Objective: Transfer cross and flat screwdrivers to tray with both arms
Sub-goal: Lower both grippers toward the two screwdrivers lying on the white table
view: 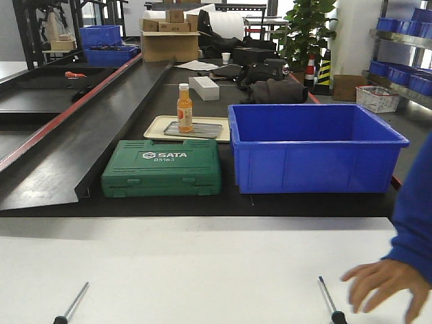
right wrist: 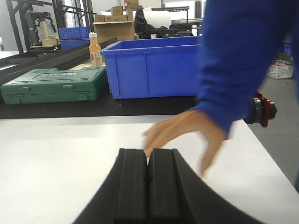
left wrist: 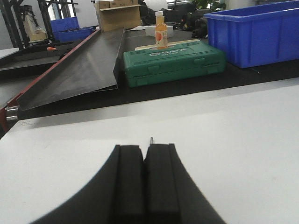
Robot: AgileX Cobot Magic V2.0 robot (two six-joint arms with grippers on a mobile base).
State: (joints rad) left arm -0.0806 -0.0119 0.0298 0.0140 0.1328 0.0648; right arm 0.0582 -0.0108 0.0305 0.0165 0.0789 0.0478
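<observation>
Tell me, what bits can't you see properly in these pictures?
- Front view: the handles of the left screwdriver and right screwdriver are cut off by the bottom edge. Their tips are too small to tell cross from flat.
- Left wrist view: the shut left gripper hides all but a shaft tip.
- Right wrist view: the person's hand is motion-blurred. No screwdriver shows past it and the shut right gripper.

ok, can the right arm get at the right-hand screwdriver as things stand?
Probably not: a person's hand is right beside the screwdriver on the table and directly ahead of the right tool, which is shut.
</observation>
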